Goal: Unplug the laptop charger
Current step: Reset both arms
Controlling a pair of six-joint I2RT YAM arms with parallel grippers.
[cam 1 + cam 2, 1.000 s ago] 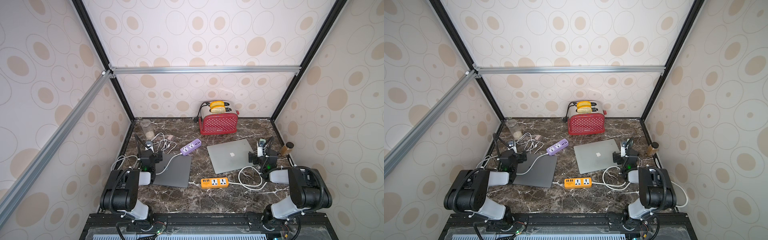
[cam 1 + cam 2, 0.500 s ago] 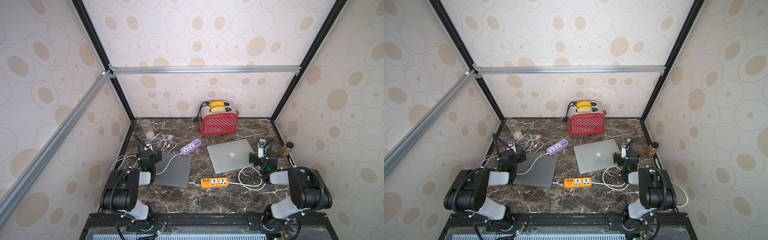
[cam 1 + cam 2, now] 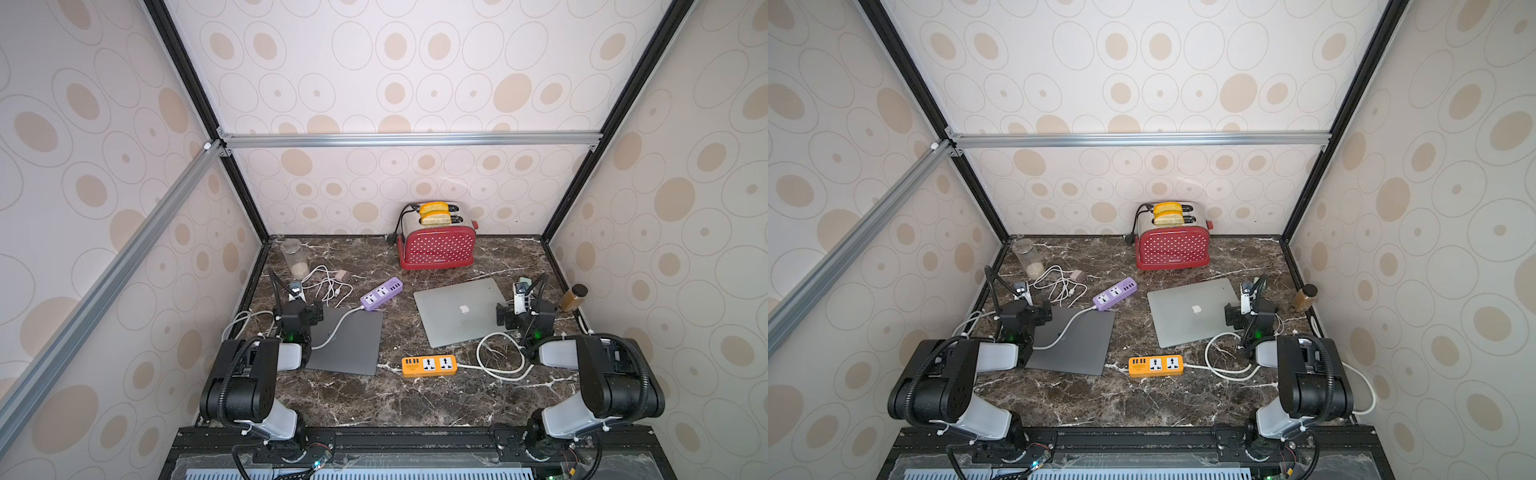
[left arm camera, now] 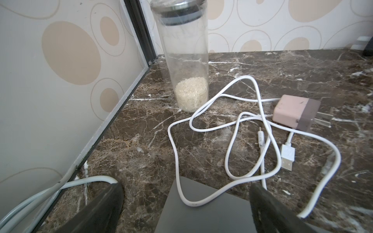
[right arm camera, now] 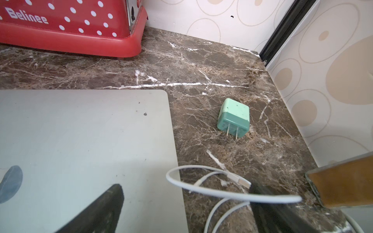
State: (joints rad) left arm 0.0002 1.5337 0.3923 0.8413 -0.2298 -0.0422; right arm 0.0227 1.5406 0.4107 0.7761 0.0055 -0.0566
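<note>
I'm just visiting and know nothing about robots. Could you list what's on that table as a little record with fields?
Surface: dark brown marble tabletop
Appliance: red polka-dot toaster, two bread slices in its slots
Laptops: closed silver laptop; closed dark grey laptop
Strips: purple power strip; orange power strip
Loose chargers: pink charger block; mint-green charger block, prongs bare
Left gripper: open, empty
Right gripper: open, empty

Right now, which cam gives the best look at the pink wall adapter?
Left wrist view: the pink adapter sits right of centre in the frame, sharp, with its prongs plainly visible. In both top views it is only a small pale block with no detail readable. The right wrist view does not show it.
</note>
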